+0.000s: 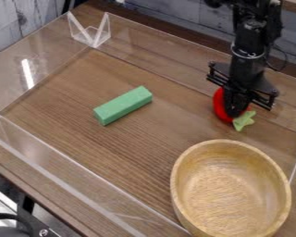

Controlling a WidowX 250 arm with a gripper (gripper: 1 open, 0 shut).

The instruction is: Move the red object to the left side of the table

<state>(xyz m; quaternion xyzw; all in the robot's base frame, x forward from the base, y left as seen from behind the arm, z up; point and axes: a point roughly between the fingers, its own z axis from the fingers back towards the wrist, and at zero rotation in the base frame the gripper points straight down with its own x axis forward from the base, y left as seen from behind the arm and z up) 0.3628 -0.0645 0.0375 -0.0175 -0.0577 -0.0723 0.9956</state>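
The red object [222, 105], a small round toy with a light green leafy tip, sits low over the right side of the table [114, 153], just behind the bowl. My gripper [240, 104] points straight down onto it, fingers shut on the toy. The black fingers cover part of the red body, while the green tip pokes out toward the front right. I cannot tell whether the toy rests on the wood or hangs just above it.
A round wooden bowl [231, 190] fills the front right corner. A green rectangular block [123, 105] lies near the middle. Low clear acrylic walls [40, 153] edge the table, and a clear folded stand [89, 32] is at the back left.
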